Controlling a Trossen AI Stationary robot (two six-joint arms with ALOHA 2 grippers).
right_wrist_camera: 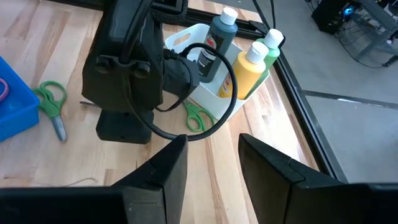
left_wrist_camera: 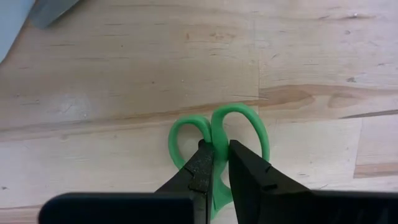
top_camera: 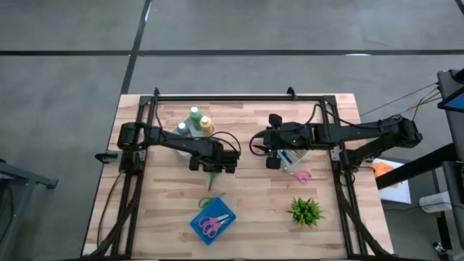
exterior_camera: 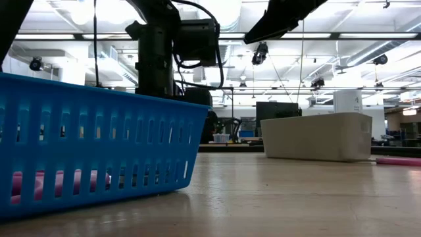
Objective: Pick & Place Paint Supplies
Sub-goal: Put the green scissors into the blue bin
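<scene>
The left gripper (left_wrist_camera: 216,163) is pinching green scissors (left_wrist_camera: 219,140) by the handles, low over the wooden table (left_wrist_camera: 124,74). Only the left wrist view shows this pinch up close. From above, the scissors poke out under that gripper near the table's middle.

The right wrist view shows three bottles, a dark one (right_wrist_camera: 216,38), a yellow one (right_wrist_camera: 245,67) and a green one (right_wrist_camera: 271,45), standing in a white bin (right_wrist_camera: 186,36) just behind the left arm. It also shows a second green pair (right_wrist_camera: 51,102) beside the blue basket (right_wrist_camera: 15,109).

The right gripper (right_wrist_camera: 212,162) hangs spread apart, holding nothing. The top view alone shows a small plant (top_camera: 305,211).
</scene>
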